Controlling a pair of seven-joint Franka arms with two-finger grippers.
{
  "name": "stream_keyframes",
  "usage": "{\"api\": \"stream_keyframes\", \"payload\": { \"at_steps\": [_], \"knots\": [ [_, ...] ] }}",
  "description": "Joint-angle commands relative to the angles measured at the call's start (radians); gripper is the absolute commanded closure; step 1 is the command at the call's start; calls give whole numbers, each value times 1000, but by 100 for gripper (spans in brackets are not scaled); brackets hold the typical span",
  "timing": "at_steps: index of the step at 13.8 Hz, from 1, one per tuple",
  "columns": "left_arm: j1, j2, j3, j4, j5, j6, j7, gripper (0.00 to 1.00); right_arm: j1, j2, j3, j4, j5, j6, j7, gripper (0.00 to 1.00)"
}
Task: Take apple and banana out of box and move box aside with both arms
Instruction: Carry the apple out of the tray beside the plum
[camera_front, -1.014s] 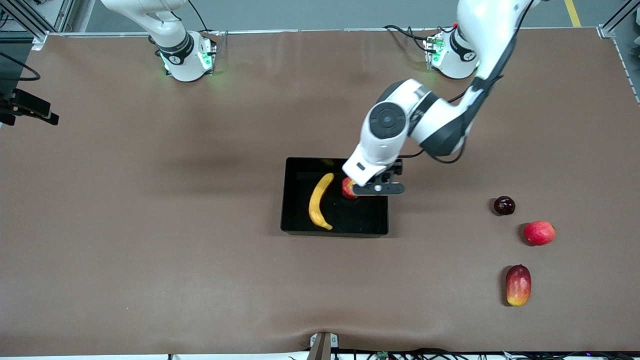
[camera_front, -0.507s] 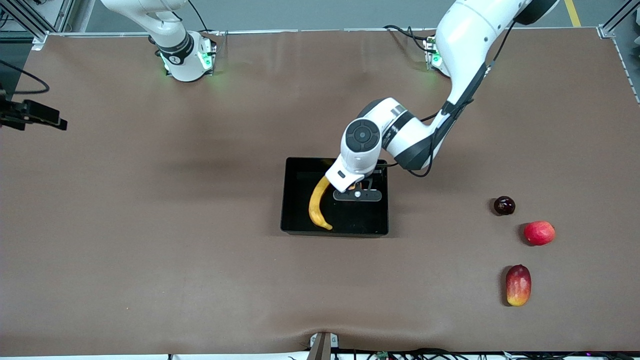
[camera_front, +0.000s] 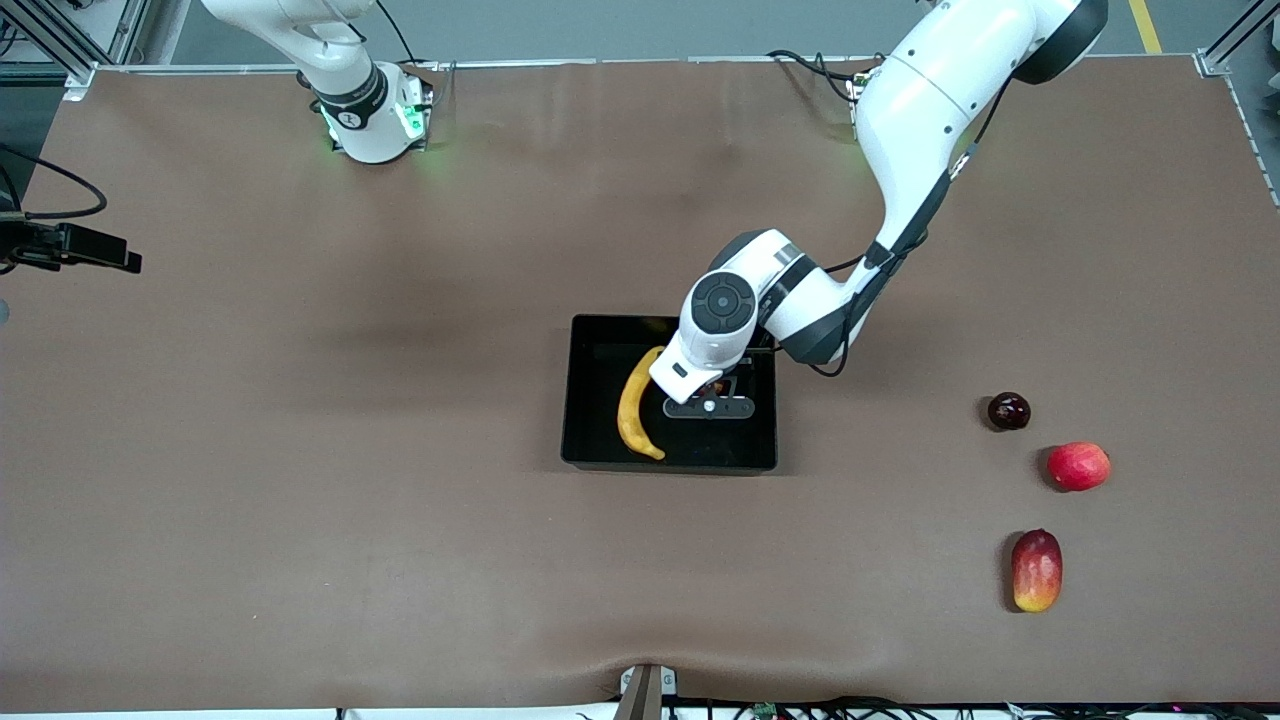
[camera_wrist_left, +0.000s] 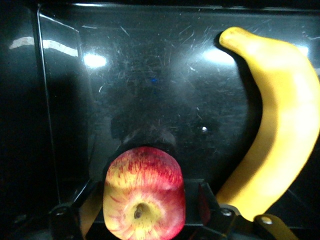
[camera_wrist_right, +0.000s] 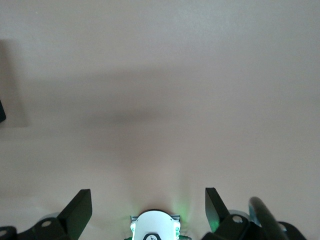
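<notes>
The black box (camera_front: 592, 332) stands mid-table with the yellow banana (camera_front: 633, 405) lying in it. My left gripper (camera_front: 708, 402) is low inside the box beside the banana, closing on the small red apple with yellow streaks (camera_front: 714, 386). In the left wrist view the apple (camera_wrist_left: 144, 192) sits between the fingers (camera_wrist_left: 86, 212) on the box floor (camera_wrist_left: 150, 75), with the banana (camera_wrist_left: 280, 125) alongside. My right gripper (camera_front: 85, 250) waits high over the table edge at the right arm's end. The right wrist view shows it (camera_wrist_right: 148, 197) open and empty.
A dark purple plum (camera_front: 1008, 411), a second red apple (camera_front: 1078, 466) and a red-yellow mango (camera_front: 1036, 570) lie on the brown table toward the left arm's end, nearer to the front camera than the box. The right arm's base (camera_wrist_right: 155, 227) shows below its fingers.
My left gripper has moved down to the apple in the box. My right gripper has drifted slightly along the table edge.
</notes>
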Motion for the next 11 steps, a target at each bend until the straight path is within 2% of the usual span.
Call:
{"api": "stream_keyframes", "payload": {
  "at_steps": [1,2,3,6,9,11],
  "knots": [
    [-8,2,4,9,30,-3,-25,47,11,13,-21,11,9,-21,-3,0],
    [-8,1,4,9,30,-7,-19,75,8,15,-21,-1,16,-20,-1,0],
    [-8,-4,4,14,37,-9,-13,97,8,15,-21,-13,17,-18,-1,0],
    [-2,-51,4,25,90,-67,-7,100,6,15,-19,-30,20,-14,-1,0],
    [27,-152,4,28,93,-102,10,100,3,13,-18,-43,22,-12,-1,0],
    [102,-204,-6,43,80,-122,80,100,5,12,-16,-43,29,-14,0,0]
  ]
}}
